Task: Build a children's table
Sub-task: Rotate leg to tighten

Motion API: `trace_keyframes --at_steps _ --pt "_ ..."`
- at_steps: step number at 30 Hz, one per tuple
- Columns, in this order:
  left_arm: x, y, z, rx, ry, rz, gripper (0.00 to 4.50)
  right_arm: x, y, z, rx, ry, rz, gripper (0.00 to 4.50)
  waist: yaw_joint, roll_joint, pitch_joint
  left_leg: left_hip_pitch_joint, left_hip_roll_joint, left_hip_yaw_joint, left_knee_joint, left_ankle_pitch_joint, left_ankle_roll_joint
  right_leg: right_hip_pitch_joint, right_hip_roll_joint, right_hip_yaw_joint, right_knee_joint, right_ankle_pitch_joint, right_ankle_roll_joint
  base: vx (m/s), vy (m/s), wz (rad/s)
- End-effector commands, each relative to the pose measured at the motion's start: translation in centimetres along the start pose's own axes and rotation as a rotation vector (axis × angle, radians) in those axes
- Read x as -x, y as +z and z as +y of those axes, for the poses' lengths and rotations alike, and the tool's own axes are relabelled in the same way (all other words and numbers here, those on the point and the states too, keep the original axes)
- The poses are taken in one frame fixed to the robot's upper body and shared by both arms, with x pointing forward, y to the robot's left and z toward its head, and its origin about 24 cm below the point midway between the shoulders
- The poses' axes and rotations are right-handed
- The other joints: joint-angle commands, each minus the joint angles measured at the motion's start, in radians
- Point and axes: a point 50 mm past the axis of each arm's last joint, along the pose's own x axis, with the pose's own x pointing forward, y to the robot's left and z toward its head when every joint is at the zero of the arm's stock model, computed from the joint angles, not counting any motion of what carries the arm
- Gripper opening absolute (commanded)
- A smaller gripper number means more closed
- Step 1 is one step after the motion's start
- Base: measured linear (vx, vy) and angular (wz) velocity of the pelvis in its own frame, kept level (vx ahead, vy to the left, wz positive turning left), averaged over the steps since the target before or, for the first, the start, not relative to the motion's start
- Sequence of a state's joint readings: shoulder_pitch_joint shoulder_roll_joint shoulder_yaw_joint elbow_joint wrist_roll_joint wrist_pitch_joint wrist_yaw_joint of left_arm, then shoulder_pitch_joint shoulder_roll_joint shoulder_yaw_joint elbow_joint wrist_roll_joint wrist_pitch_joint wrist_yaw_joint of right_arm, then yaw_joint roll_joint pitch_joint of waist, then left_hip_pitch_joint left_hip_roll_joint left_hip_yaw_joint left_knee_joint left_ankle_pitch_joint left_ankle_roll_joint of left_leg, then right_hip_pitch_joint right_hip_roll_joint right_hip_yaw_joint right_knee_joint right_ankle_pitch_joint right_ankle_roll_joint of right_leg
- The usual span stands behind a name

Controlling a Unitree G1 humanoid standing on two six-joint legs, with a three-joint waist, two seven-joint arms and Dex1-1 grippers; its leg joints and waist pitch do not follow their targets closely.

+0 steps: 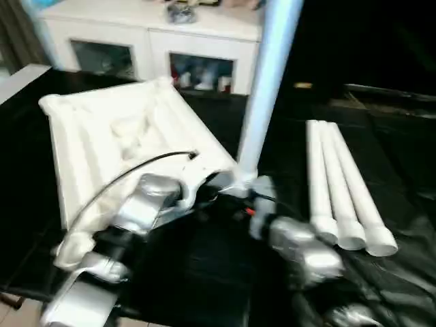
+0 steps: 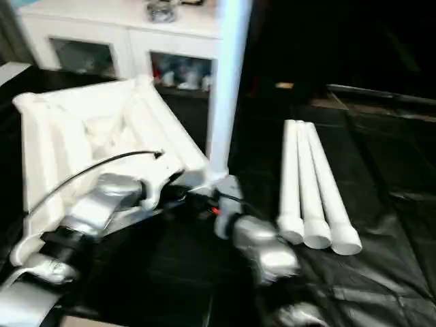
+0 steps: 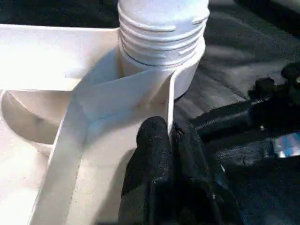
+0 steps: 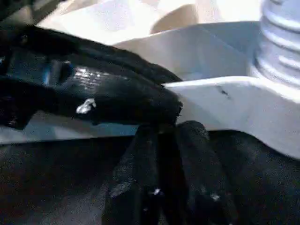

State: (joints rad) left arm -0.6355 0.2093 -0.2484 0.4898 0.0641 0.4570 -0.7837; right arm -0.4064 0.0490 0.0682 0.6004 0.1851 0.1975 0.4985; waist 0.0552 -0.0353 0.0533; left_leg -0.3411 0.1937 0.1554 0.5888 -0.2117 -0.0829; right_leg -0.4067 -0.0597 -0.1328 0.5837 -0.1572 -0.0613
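You are bracing the upturned top point(image 1: 116, 146) on the black counter point(image 1: 204, 272), left end effector point(image 3: 171, 140) pinching its rim wall beside the socket where one leg point(image 1: 262, 102) is standing; right end effector point(image 4: 173, 154) is closed, empty. Three legs point(image 1: 344, 184) are lying nearby. Judged light, stiff, slippery plastic; grip ribs. No writing legible

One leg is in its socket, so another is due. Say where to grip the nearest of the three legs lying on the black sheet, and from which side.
Grip the nearest leg around its round shaft, about mid-length, coming from above and from its free right side. The other two legs lie tight against its left, leaving no room for fingers there. Its wider threaded end points toward the robot, so a mid-shaft hold should keep that end free for the table top.
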Motion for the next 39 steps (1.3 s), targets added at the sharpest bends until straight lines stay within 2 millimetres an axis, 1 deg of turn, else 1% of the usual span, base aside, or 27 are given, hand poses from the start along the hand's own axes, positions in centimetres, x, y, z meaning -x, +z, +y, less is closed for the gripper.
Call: trace_keyframes --at_steps 1,3,4,5,6,7,8,10,11,12,16,17,18,20,21,22,23,24,25,26,27,28,29,32,34,36,39 --pt "-0.3 1.5 -0.8 -0.032 -0.030 -0.056 0.00 0.3 1.6 -0.6 0.035 -0.056 -0.081 0.50 0.008 0.005 -0.082 -0.012 0.043 -0.008 -0.053 0.058 0.099 0.076 -0.102 0.076 -0.035 -0.044 -0.182 0.000 0.000 0.00" --pt "0.0 1.0 -0.5 -0.045 -0.018 -0.033 0.00 0.8 1.7 -0.7 0.064 -0.045 -0.105 0.50 0.013 0.007 -0.086 -0.016 0.039 -0.007 -0.047 0.103 0.126 0.077 -0.102 0.077 -0.024 0.026 -0.196 0.000 0.000 0.00" --pt "0.2 0.5 -0.2 -0.052 -0.007 -0.017 0.00 1.2 1.8 -0.9 0.072 -0.045 -0.118 0.50 0.014 0.005 -0.083 -0.018 0.038 -0.006 -0.045 0.112 0.143 0.075 -0.099 0.079 -0.023 0.052 -0.195 0.000 0.000 0.00" --pt "0.5 0.0 0.1 -0.059 0.003 0.000 0.00 1.9 1.9 -1.2 0.077 -0.038 -0.133 0.76 0.014 0.008 -0.078 -0.017 0.039 -0.004 -0.048 0.078 0.148 0.073 -0.101 0.079 -0.029 0.010 -0.194 0.000 0.000 0.00" --pt "0.7 -0.2 0.3 -0.063 0.006 0.008 0.00 2.2 2.0 -1.3 0.078 -0.029 -0.139 0.76 0.015 0.008 -0.076 -0.018 0.038 -0.003 -0.049 0.054 0.145 0.075 -0.100 0.078 -0.037 -0.025 -0.185 0.000 0.000 0.00" --pt "0.9 -0.5 0.6 -0.066 0.012 0.018 0.00 2.6 2.1 -1.4 0.080 -0.018 -0.147 0.84 0.016 0.005 -0.073 -0.018 0.039 -0.003 -0.053 0.019 0.130 0.078 -0.101 0.078 -0.042 -0.085 -0.164 0.000 0.000 0.00" --pt "1.2 -0.8 0.8 -0.079 0.009 0.027 0.00 2.9 2.2 -1.5 0.094 -0.011 -0.152 0.89 0.014 0.010 -0.072 -0.015 0.040 -0.003 -0.055 -0.011 0.114 0.076 -0.099 0.077 -0.050 -0.141 -0.149 0.000 0.000 0.00" --pt "1.5 -1.2 1.0 -0.083 0.013 0.041 0.00 3.4 2.3 -1.6 0.102 0.011 -0.156 1.13 0.012 0.007 -0.069 -0.016 0.038 -0.003 -0.057 -0.044 0.096 0.076 -0.098 0.077 -0.059 -0.205 -0.127 0.000 0.000 0.00" --pt "1.8 -1.4 1.2 -0.099 0.010 0.047 0.00 3.8 2.4 -1.7 0.122 0.028 -0.154 1.13 0.012 0.010 -0.069 -0.016 0.037 -0.003 -0.057 -0.053 0.090 0.076 -0.097 0.077 -0.062 -0.226 -0.118 0.000 0.000 0.00" --pt "2.2 -1.9 1.6 -0.116 -0.003 0.065 0.00 4.6 2.7 -1.9 0.160 0.076 -0.144 1.26 0.013 0.009 -0.065 -0.013 0.037 -0.003 -0.059 -0.078 0.077 0.073 -0.094 0.076 -0.069 -0.274 -0.098 0.000 0.000 0.00" --pt "3.0 -2.5 2.0 -0.130 -0.043 0.093 0.00 6.1 3.6 -2.1 0.254 0.195 -0.101 1.53 0.012 0.006 -0.061 -0.012 0.033 -0.003 -0.060 -0.115 0.074 0.072 -0.092 0.074 -0.080 -0.360 -0.061 0.000 0.000 0.00" --pt "3.2 -2.6 2.0 -0.163 -0.074 0.093 0.00 6.5 4.0 -2.4 0.291 0.233 -0.082 1.63 0.012 0.006 -0.059 -0.009 0.033 -0.003 -0.060 -0.124 0.075 0.068 -0.092 0.073 -0.085 -0.387 -0.053 0.000 0.000 0.00" --pt "3.2 -2.6 2.0 -0.163 -0.074 0.093 0.00 6.5 4.0 -2.4 0.291 0.233 -0.082 1.70 0.013 0.005 -0.058 -0.009 0.030 -0.003 -0.059 -0.131 0.077 0.068 -0.091 0.071 -0.089 -0.409 -0.046 0.000 0.000 0.00" --pt "3.5 -2.8 1.9 -0.217 -0.133 0.087 0.00 7.2 4.7 -2.7 0.339 0.285 -0.054 1.85 0.015 0.005 -0.058 -0.004 0.031 -0.004 -0.061 -0.142 0.069 0.067 -0.094 0.071 -0.093 -0.451 -0.032 0.000 0.000 0.00" --pt "3.7 -2.9 1.8 -0.233 -0.172 0.086 0.00 7.4 5.1 -2.9 0.360 0.307 -0.040 1.92 0.016 0.007 -0.057 -0.004 0.030 -0.005 -0.061 -0.146 0.071 0.066 -0.092 0.068 -0.096 -0.460 -0.031 0.000 0.000 0.00" --pt "3.7 -2.9 1.8 -0.233 -0.172 0.086 0.00 7.4 5.1 -2.9 0.360 0.307 -0.040 2.01 0.017 0.005 -0.061 -0.003 0.030 -0.005 -0.061 -0.141 0.072 0.069 -0.093 0.070 -0.094 -0.450 -0.030 0.000 0.000 0.00" --pt "4.0 -3.0 1.3 -0.261 -0.256 0.072 0.00 7.7 5.7 -3.3 0.396 0.361 -0.008 2.13 0.019 0.005 -0.060 -0.002 0.033 -0.005 -0.061 -0.135 0.073 0.066 -0.093 0.070 -0.092 -0.434 -0.039 0.000 0.000 0.00" --pt "4.1 -3.0 1.2 -0.268 -0.280 0.072 0.00 7.8 5.8 -3.3 0.406 0.377 0.002 2.22 0.019 0.005 -0.060 -0.002 0.033 -0.005 -0.061 -0.135 0.073 0.066 -0.093 0.070 -0.092 -0.434 -0.039 0.000 0.000 0.00" --pt "4.5 -3.2 0.8 -0.319 -0.357 0.087 0.00 8.1 6.2 -3.5 0.429 0.437 0.040 2.28 0.020 0.003 -0.063 -0.003 0.035 -0.005 -0.061 -0.124 0.078 0.068 -0.093 0.072 -0.084 -0.401 -0.055 0.000 0.000 0.00" --pt "4.6 -3.3 0.8 -0.331 -0.380 0.100 0.00 8.1 6.3 -3.6 0.434 0.454 0.053 2.35 0.023 0.004 -0.063 -0.003 0.037 -0.005 -0.061 -0.116 0.081 0.069 -0.093 0.075 -0.080 -0.380 -0.064 0.000 0.000 0.00" --pt "4.7 -3.3 0.8 -0.332 -0.383 0.102 0.00 8.1 6.3 -3.6 0.435 0.456 0.054 2.57 0.028 0.006 -0.065 0.001 0.038 -0.003 -0.060 -0.106 0.080 0.066 -0.094 0.076 -0.078 -0.361 -0.075 0.000 0.000 0.00" --pt "4.7 -3.4 0.8 -0.339 -0.396 0.112 0.00 8.1 6.4 -3.7 0.439 0.468 0.064 2.57 0.028 0.006 -0.065 0.001 0.038 -0.003 -0.060 -0.106 0.080 0.066 -0.094 0.076 -0.078 -0.361 -0.075 0.000 0.000 0.00" --pt "4.9 -3.5 0.7 -0.358 -0.423 0.123 0.00 7.9 6.6 -3.8 0.445 0.483 0.073 2.66 0.038 0.003 -0.066 0.006 0.041 -0.001 -0.060 -0.098 0.078 0.063 -0.095 0.078 -0.072 -0.329 -0.099 0.000 0.000 0.00" --pt "5.0 -3.5 0.6 -0.387 -0.471 0.128 0.00 7.6 6.7 -3.8 0.445 0.537 0.092 2.89 0.045 0.006 -0.068 0.003 0.045 -0.002 -0.061 -0.087 0.070 0.068 -0.096 0.079 -0.062 -0.281 -0.127 0.000 0.000 0.00" --pt "5.1 -3.4 0.5 -0.393 -0.498 0.122 0.00 7.5 6.6 -3.6 0.458 0.569 0.108 2.99 0.047 0.004 -0.068 0.002 0.046 -0.002 -0.061 -0.086 0.069 0.068 -0.096 0.080 -0.060 -0.267 -0.130 0.000 0.000 0.00" --pt "5.3 -3.3 0.3 -0.388 -0.535 0.109 0.00 7.2 6.4 -3.4 0.479 0.595 0.129 3.11 0.053 0.005 -0.069 0.002 0.046 -0.001 -0.061 -0.086 0.062 0.069 -0.098 0.081 -0.057 -0.263 -0.132 0.000 0.000 0.00" --pt "5.4 -3.1 0.0 -0.389 -0.575 0.099 0.00 6.9 6.2 -3.1 0.496 0.650 0.159 3.17 0.057 0.005 -0.067 0.000 0.044 0.000 -0.061 -0.092 0.057 0.071 -0.098 0.080 -0.059 -0.287 -0.125 0.000 0.000 0.00"
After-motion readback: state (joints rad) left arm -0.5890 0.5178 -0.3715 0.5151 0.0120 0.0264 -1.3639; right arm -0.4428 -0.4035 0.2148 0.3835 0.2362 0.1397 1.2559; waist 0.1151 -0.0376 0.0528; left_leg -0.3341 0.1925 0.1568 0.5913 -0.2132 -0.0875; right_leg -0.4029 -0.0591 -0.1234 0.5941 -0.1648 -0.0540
